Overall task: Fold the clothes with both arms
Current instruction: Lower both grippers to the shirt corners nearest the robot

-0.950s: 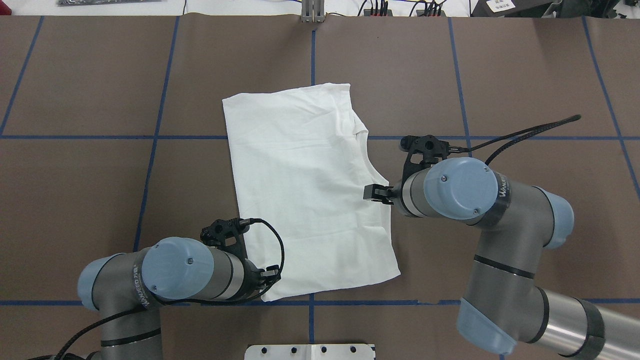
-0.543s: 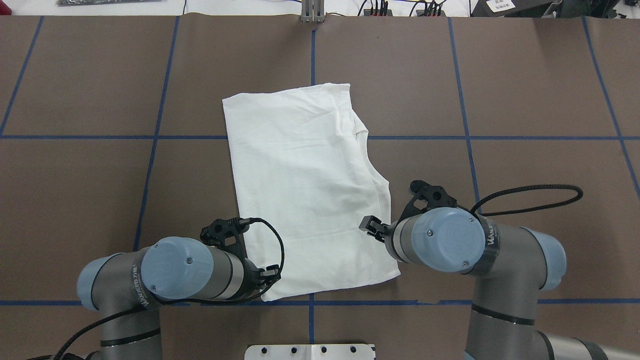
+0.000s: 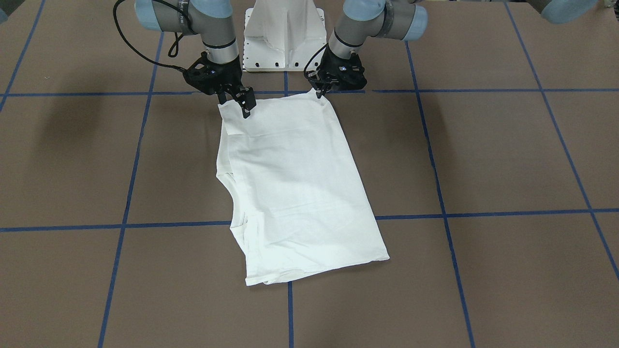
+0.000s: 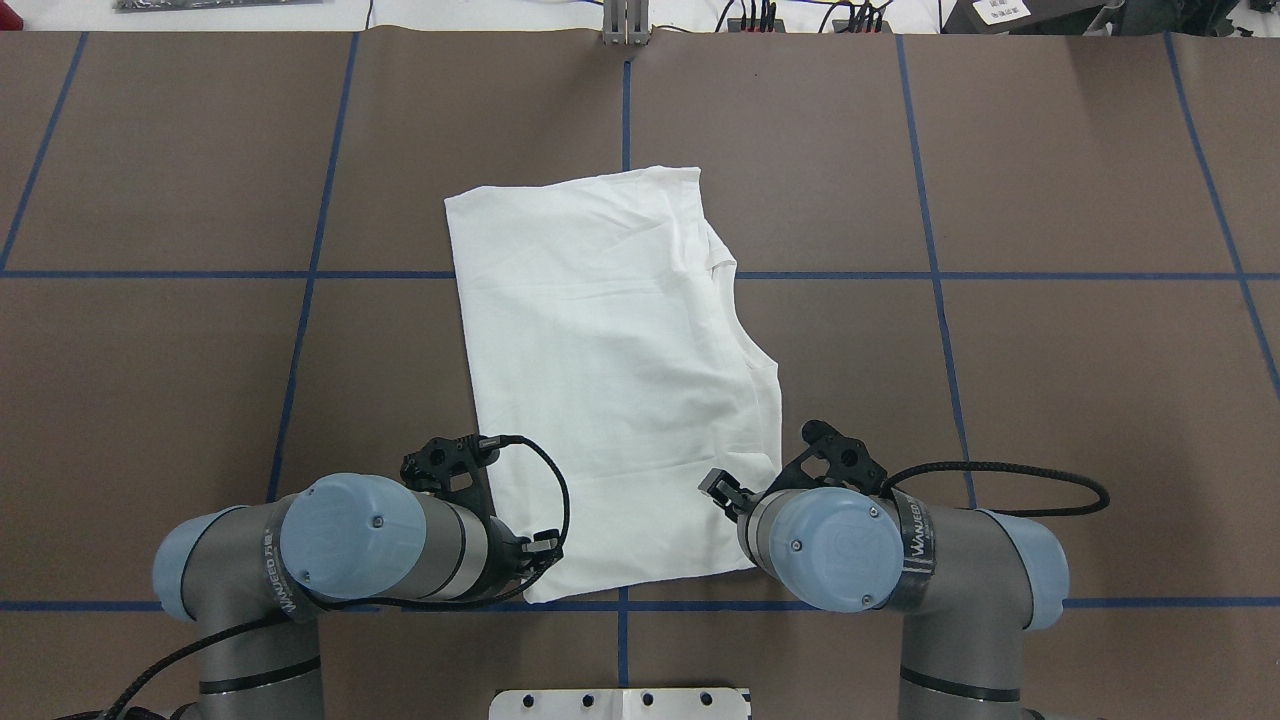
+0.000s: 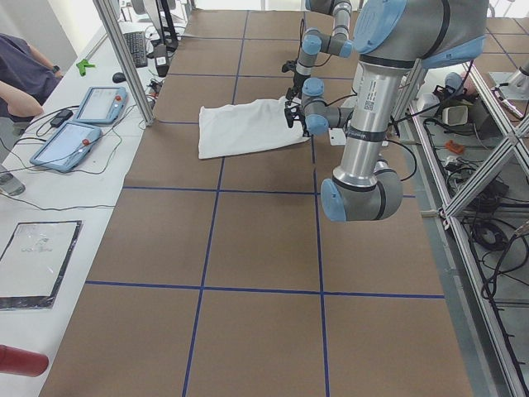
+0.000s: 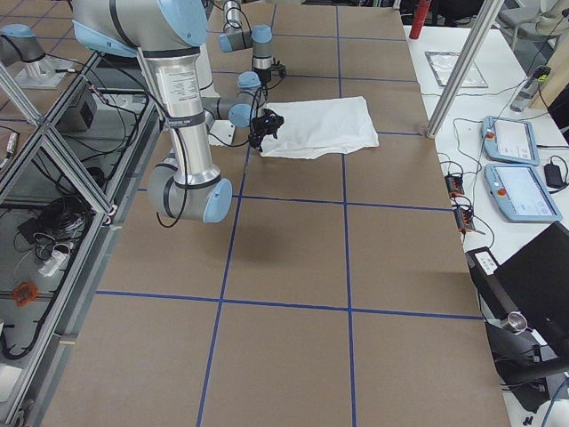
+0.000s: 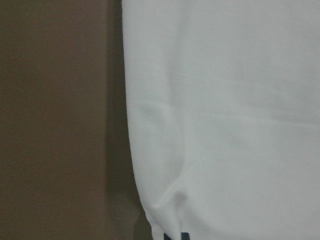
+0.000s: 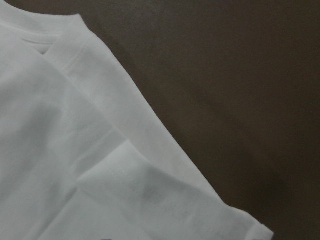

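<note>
You have brown table [image 4: 1050, 170] stretching well past every edge of the white T-shirt [image 4: 610, 380]; it lies flat mid-table, with layers folded along its right edge; the left gripper [image 3: 320, 92] meets one near corner, grip impossible to tell; the right gripper [image 3: 238, 102] hangs spread over the other; the front view shows their fingertips.

Count on table [image 4: 1050, 180]: white T-shirt [image 4: 610, 380], 1. Robot arms, 2: left arm [image 4: 340, 540], right arm [image 4: 960, 575]. Grippers, 2: left gripper [image 4: 545, 548], right gripper [image 4: 720, 487]. White pedestal base [image 3: 283, 34], 1. Far side bench [image 5: 50, 190]: screen pendants [image 5: 68, 145], 2.
</note>
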Tool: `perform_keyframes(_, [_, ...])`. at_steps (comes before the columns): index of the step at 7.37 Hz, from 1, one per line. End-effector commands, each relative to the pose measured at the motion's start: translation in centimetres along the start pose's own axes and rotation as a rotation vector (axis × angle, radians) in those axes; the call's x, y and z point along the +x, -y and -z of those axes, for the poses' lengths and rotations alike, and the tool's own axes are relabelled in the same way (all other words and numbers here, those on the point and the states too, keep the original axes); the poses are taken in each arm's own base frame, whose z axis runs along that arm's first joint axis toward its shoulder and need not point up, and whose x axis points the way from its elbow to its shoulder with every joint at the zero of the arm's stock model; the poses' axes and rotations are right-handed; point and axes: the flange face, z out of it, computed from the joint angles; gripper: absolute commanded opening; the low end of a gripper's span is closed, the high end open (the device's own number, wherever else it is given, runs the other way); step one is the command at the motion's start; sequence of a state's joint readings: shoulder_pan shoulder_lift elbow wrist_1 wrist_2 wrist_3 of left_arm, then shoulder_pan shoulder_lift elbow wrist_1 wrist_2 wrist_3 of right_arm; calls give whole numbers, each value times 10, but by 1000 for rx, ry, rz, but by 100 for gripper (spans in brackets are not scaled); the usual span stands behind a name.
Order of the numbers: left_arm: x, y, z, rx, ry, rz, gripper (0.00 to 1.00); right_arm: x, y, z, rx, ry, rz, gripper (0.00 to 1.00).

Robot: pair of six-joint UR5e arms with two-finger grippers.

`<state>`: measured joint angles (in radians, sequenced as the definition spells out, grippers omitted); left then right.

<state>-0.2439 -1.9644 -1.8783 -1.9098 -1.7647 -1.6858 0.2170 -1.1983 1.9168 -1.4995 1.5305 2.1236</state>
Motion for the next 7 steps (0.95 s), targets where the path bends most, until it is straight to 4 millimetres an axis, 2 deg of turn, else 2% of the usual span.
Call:
perform_keyframes(1, [1,0,1,0,-3,-1,0,0,-3,-11,16,-10,-10,95])
perform_keyframes(3, [2,0,2,0,-4,-1,0,0,-5,-12,16,-11,-8,93])
perform_keyframes(4, [2,0,2,0,-4,-1,0,1,-6,-13,20,-10,-10,82])
perform_keyframes(5, [2,0,2,0,-4,-1,0,-2,-6,-12,29,1,-33,52])
perform_keyframes(6, [2,-1,2,0,-6,-1,0,-8,-8,-8,24,12,-40,9])
perform_keyframes(7, [2,-1,2,0,-6,-1,0,-9,-9,-6,21,16,-40,0])
